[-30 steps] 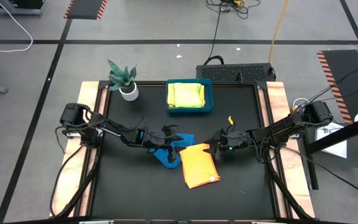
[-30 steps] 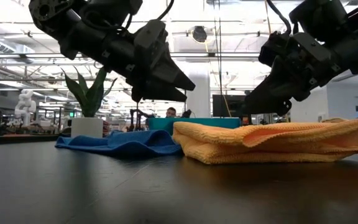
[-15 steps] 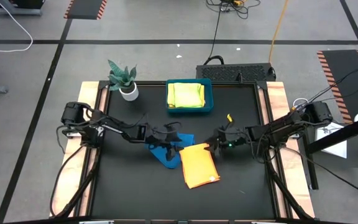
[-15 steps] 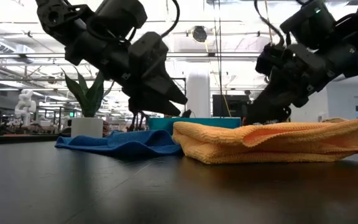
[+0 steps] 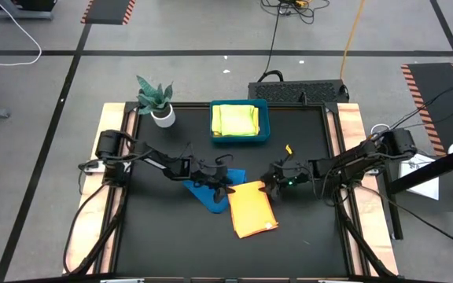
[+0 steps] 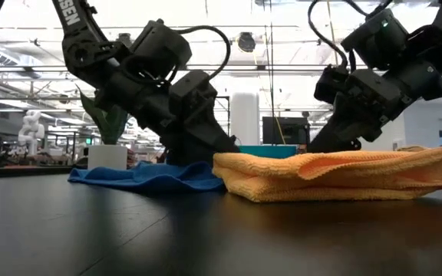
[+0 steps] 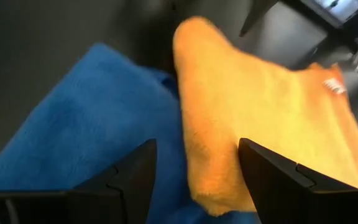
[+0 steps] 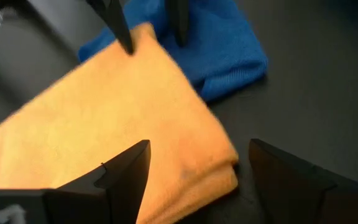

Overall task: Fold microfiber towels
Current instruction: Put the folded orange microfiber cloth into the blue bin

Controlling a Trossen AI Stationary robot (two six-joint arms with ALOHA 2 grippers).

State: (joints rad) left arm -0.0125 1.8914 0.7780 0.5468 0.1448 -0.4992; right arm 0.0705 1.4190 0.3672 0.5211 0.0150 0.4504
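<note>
while the orange towel [image 5: 252, 208] is lying folded near the middle of the worktop [image 5: 163, 244], partly overlapping the rumpled blue towel [image 5: 208, 192] beside it, both arms are crowding in at its far end. the left gripper [image 5: 225, 185] is hanging low over the seam where blue meets orange, its fingers [image 7: 132, 180] spread wide with nothing between them but the cloth lying below. the right gripper [image 5: 269, 182] is sitting at the orange towel's far corner on the other side, its fingers [image 8: 124, 177] likewise standing wide apart and gripping nothing; in the right wrist view the folded edge is lying just under them.

as for progress, a yellow-green towel [image 5: 236, 119] is resting folded in the teal tray [image 5: 264, 126] at the far edge of the worktop, so that one looks finished. the orange one is looking folded at least once (the low view is showing stacked layers along its near edge), though whether it is getting another fold or going to the tray i cannot tell. the blue one is lying crumpled and is clearly waiting its turn. a potted plant [image 5: 157, 101] is standing at the far left corner, well apart from the work.
</note>
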